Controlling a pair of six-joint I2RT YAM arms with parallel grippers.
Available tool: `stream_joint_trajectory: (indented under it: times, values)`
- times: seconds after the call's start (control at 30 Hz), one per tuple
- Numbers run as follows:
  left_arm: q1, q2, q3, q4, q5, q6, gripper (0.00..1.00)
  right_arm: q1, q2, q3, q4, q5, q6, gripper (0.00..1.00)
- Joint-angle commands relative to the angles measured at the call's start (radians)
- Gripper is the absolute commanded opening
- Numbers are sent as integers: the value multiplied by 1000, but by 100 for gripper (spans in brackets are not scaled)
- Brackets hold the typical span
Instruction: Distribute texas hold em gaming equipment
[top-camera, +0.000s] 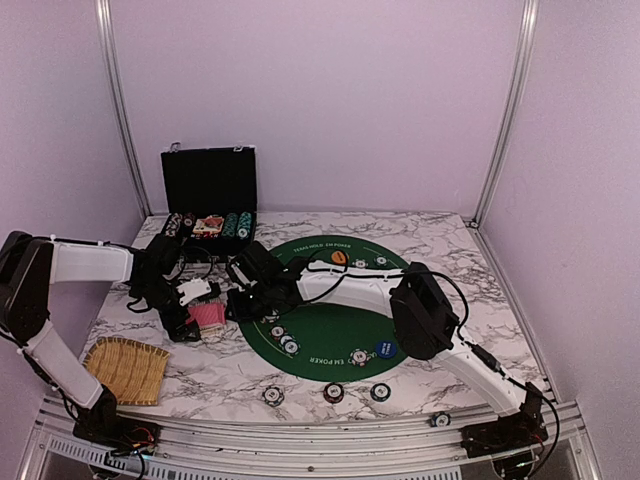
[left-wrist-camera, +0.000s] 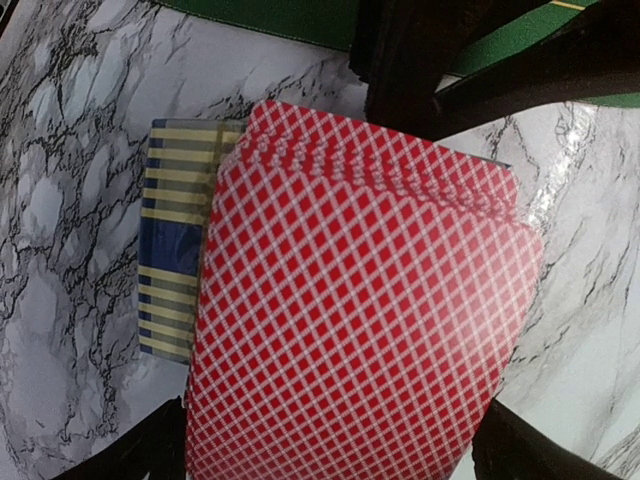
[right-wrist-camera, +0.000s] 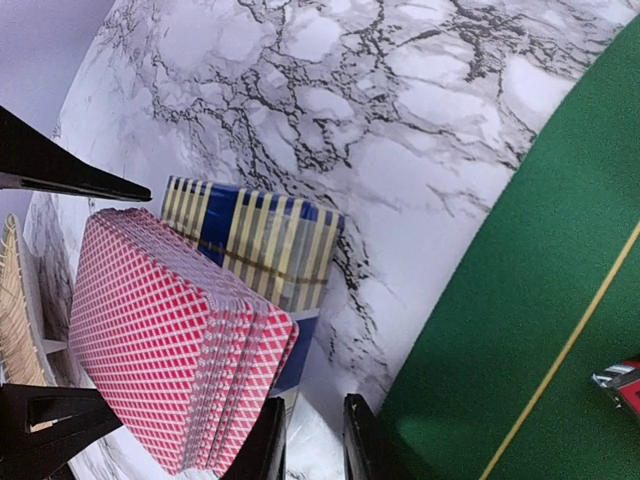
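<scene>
Showing a card-dealing setup on a marble table (right-wrist-camera: 330, 100). A deck of red-backed playing cards (right-wrist-camera: 170, 330) lies tilted in the lower left of the right wrist view. It rests partly on a blue and yellow striped card box (right-wrist-camera: 255, 240), and its edges are slightly fanned. In the overhead view the deck sits left of centre, just off the green felt mat (right-wrist-camera: 520, 300).

The left gripper (left-wrist-camera: 330, 450) stands wide, with one dark finger along each side of the deck; whether the fingers press it cannot be told. The right gripper (right-wrist-camera: 315, 440) is narrowly parted and empty, at the bottom of its own view, just beside the deck's corner.

The step in hand looks like taking cards off the top to deal onto the felt. Doing it well probably means the left fingers steady the stack so it does not slide off the box. The right fingertips should catch only the uppermost card at the fanned corner, since slick cards tend to lift several at once.
</scene>
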Motion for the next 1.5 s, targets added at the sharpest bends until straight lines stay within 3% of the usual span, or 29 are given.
stream_joint_trajectory:
  times: [0.0, 0.67, 0.97, 1.47]
  values:
    - [-6, 10, 36, 0, 4, 20, 99, 5, -14, 6, 1, 12, -6, 23]
    - [-8, 22, 78, -101, -48, 224, 99, -1, -66, -56, -3, 39, -8, 28]
    - [-7, 56, 105, -107, -55, 297, 99, -10, -126, -114, -10, 51, -12, 49]
    - [-7, 82, 123, -117, -55, 326, 99, -22, -241, -241, 29, 81, 0, 64]
